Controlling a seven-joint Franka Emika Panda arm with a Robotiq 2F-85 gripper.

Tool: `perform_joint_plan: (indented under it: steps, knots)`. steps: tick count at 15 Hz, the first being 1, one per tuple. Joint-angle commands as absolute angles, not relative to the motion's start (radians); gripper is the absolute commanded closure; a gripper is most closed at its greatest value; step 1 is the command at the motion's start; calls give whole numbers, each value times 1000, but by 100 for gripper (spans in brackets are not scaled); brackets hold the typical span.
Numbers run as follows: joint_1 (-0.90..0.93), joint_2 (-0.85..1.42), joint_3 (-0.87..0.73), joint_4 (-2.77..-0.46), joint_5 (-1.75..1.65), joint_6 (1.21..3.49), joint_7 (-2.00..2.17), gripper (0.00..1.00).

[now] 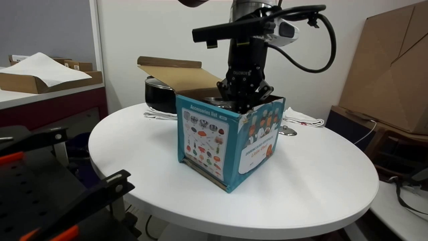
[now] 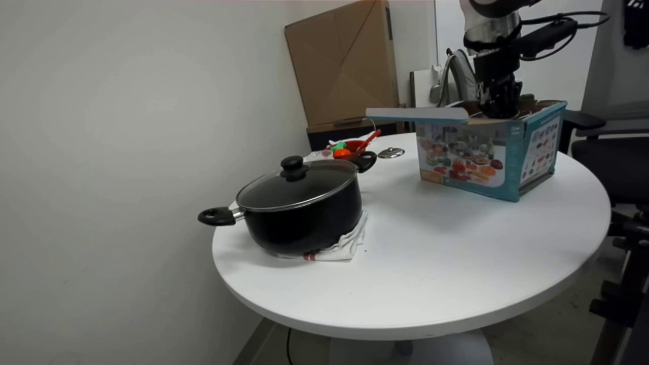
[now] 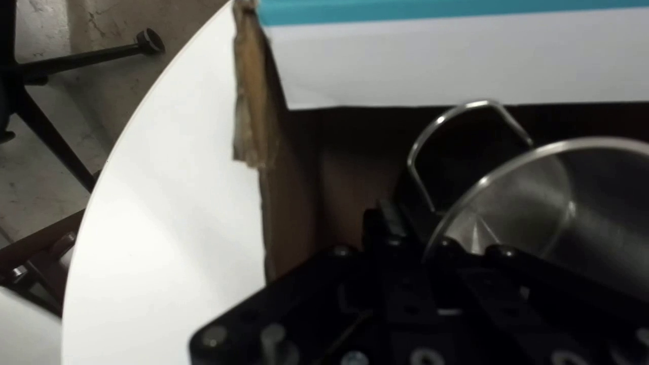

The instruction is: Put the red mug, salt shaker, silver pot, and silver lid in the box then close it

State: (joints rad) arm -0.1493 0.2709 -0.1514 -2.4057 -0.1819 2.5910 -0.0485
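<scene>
The blue box (image 1: 209,144) stands on the white table with its top uncovered. My gripper (image 1: 245,107) reaches down inside it; both exterior views show this. In the wrist view the silver pot (image 3: 527,203) is tilted inside the box, and its rim runs between my fingers (image 3: 393,223), which look shut on the pot wall. A wire handle (image 3: 431,132) sticks out from the pot. On the table beside the box lies the silver lid (image 2: 391,152), knob up. The red mug and salt shaker do not show; the box's floor is mostly hidden.
A brown flap (image 1: 187,77) stands out from the box's rim. A large black cooking pot (image 2: 304,218) with a glass lid sits on a folded cloth (image 2: 350,243). Behind it is a red pan (image 2: 361,146) with toy vegetables. Another cloth (image 1: 302,117) lies near the silver lid.
</scene>
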Motion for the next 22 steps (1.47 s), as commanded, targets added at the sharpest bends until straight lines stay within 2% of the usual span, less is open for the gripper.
perform_joint_plan:
  steps: [1,13,22]
  knots:
    - [-152,285,-134,-2370,-147,2577,-91,99]
    - [-152,154,-97,-2420,-51,2372,-217,99]
    - [-146,234,-133,-2376,-129,2375,-141,99]
